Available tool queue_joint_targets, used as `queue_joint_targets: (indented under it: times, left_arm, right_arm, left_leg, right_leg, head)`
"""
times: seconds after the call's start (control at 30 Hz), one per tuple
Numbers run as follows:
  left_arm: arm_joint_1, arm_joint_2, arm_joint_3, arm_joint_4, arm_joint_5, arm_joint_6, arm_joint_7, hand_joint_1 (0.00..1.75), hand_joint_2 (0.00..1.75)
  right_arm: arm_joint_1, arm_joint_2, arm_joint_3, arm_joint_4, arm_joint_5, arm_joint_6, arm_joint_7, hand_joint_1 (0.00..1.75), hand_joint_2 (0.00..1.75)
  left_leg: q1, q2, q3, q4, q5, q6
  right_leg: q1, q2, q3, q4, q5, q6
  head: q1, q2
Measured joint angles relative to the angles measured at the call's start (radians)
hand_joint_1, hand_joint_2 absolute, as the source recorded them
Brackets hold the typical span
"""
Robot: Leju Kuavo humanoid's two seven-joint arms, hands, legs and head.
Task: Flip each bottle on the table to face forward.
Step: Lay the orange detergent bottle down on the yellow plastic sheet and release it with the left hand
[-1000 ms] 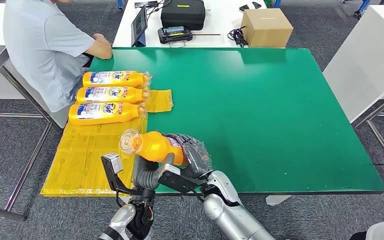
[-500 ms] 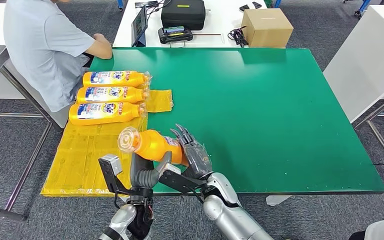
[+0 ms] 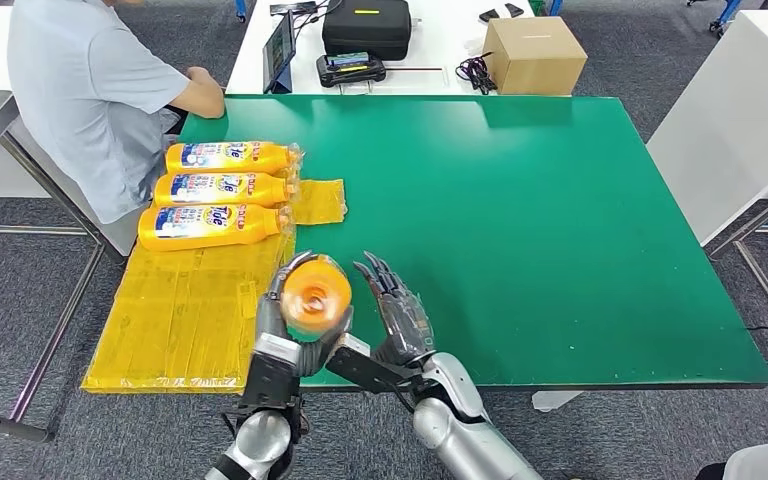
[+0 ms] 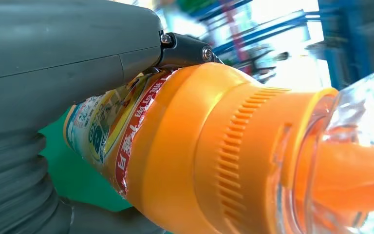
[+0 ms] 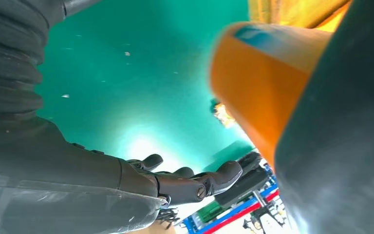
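Observation:
My left hand (image 3: 282, 318) grips an orange detergent bottle (image 3: 317, 294) above the table's near edge, its clear cap end turned toward me. Up close in the left wrist view, the bottle (image 4: 214, 146) shows its orange collar and part of its label under my index finger. My right hand (image 3: 396, 312) stands just right of the bottle with fingers spread, holding nothing; in the right wrist view its fingers (image 5: 185, 183) stretch over the green table beside the bottle (image 5: 263, 87). Three more orange bottles (image 3: 215, 189) lie side by side, labels up, at the table's left.
A yellow plastic sheet (image 3: 175, 310) covers the table's near-left corner. A person in a grey shirt (image 3: 90, 90) sits at the far left. A cardboard box (image 3: 533, 54) and a black case (image 3: 365, 27) sit on the white table behind. Green tabletop (image 3: 540, 230) spreads to the right.
My right hand has let go of the bottle and opened beside it. My left hand has taken the bottle and swung its cap end round toward me.

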Motion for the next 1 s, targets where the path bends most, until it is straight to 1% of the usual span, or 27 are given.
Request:
queue_joint_targets:
  times: [0.07, 0.17, 0.27, 0.33, 0.4, 0.53, 0.6, 0.67, 0.83, 1.0]
  left_arm:
    - [0.004, -0.008, 0.026, 0.002, -0.126, 0.009, 0.007, 1.75, 1.75]
    - [0.015, -0.033, 0.083, -0.001, -0.288, 0.014, 0.012, 1.75, 1.75]
    - [0.026, -0.053, 0.139, -0.009, -0.373, 0.014, 0.013, 1.75, 1.75]
    - [0.036, -0.06, 0.167, -0.026, -0.431, 0.014, 0.029, 1.75, 1.75]
    - [0.048, -0.063, 0.193, -0.057, -0.557, 0.014, 0.075, 1.75, 1.75]
    - [0.071, -0.067, 0.245, -0.122, -0.981, 0.015, 0.228, 1.75, 1.75]
    - [0.078, -0.068, 0.275, -0.141, -1.115, 0.015, 0.29, 1.75, 1.75]
    - [0.082, -0.069, 0.298, -0.155, -1.167, 0.015, 0.327, 1.75, 1.75]
    - [0.085, -0.069, 0.333, -0.178, -1.208, 0.015, 0.379, 1.75, 1.75]
    - [0.085, -0.051, 0.357, -0.184, -1.276, 0.015, 0.525, 1.75, 1.75]
  right_arm:
    - [0.014, -0.002, -0.008, -0.011, 0.012, -0.001, 0.0, 0.0, 1.75]
    - [0.031, -0.001, -0.019, -0.032, 0.034, -0.001, 0.002, 0.0, 1.75]
    - [0.042, -0.001, -0.029, -0.046, 0.046, -0.002, 0.006, 0.0, 1.75]
    - [0.049, 0.0, -0.034, -0.056, 0.053, -0.002, 0.007, 0.0, 1.75]
    - [0.059, 0.0, -0.041, -0.069, 0.062, 0.001, 0.007, 0.0, 1.75]
    - [0.079, 0.002, -0.063, -0.097, 0.079, 0.026, 0.011, 0.0, 1.75]
    - [0.09, 0.003, -0.077, -0.11, 0.081, 0.042, 0.012, 0.0, 1.75]
    - [0.1, 0.003, -0.091, -0.119, 0.078, 0.055, 0.013, 0.0, 1.75]
    - [0.127, 0.003, -0.118, -0.151, 0.048, 0.082, -0.004, 0.0, 1.75]
    - [0.188, -0.001, -0.152, -0.246, 0.001, 0.122, -0.045, 0.0, 1.75]
  left_leg:
    - [0.0, 0.0, 0.0, 0.0, 0.0, 0.0]
    - [0.0, 0.0, 0.0, 0.0, 0.0, 0.0]
    - [0.0, 0.0, 0.0, 0.0, 0.0, 0.0]
    - [0.0, 0.0, 0.0, 0.0, 0.0, 0.0]
    - [0.0, 0.0, 0.0, 0.0, 0.0, 0.0]
    - [0.0, 0.0, 0.0, 0.0, 0.0, 0.0]
    - [0.0, 0.0, 0.0, 0.0, 0.0, 0.0]
    - [0.0, 0.0, 0.0, 0.0, 0.0, 0.0]
    - [0.0, 0.0, 0.0, 0.0, 0.0, 0.0]
    - [0.0, 0.0, 0.0, 0.0, 0.0, 0.0]
  right_leg:
    - [0.0, 0.0, 0.0, 0.0, 0.0, 0.0]
    - [0.0, 0.0, 0.0, 0.0, 0.0, 0.0]
    - [0.0, 0.0, 0.0, 0.0, 0.0, 0.0]
    - [0.0, 0.0, 0.0, 0.0, 0.0, 0.0]
    - [0.0, 0.0, 0.0, 0.0, 0.0, 0.0]
    - [0.0, 0.0, 0.0, 0.0, 0.0, 0.0]
    - [0.0, 0.0, 0.0, 0.0, 0.0, 0.0]
    - [0.0, 0.0, 0.0, 0.0, 0.0, 0.0]
    - [0.0, 0.0, 0.0, 0.0, 0.0, 0.0]
    - [0.0, -0.001, 0.0, 0.0, 0.0, 0.0]
  head:
    - [0.0, 0.0]
    - [0.0, 0.0]
    - [0.0, 0.0]
    - [0.0, 0.0]
    - [0.0, 0.0]
    - [0.0, 0.0]
    - [0.0, 0.0]
    - [0.0, 0.0]
    - [0.0, 0.0]
    - [0.0, 0.0]
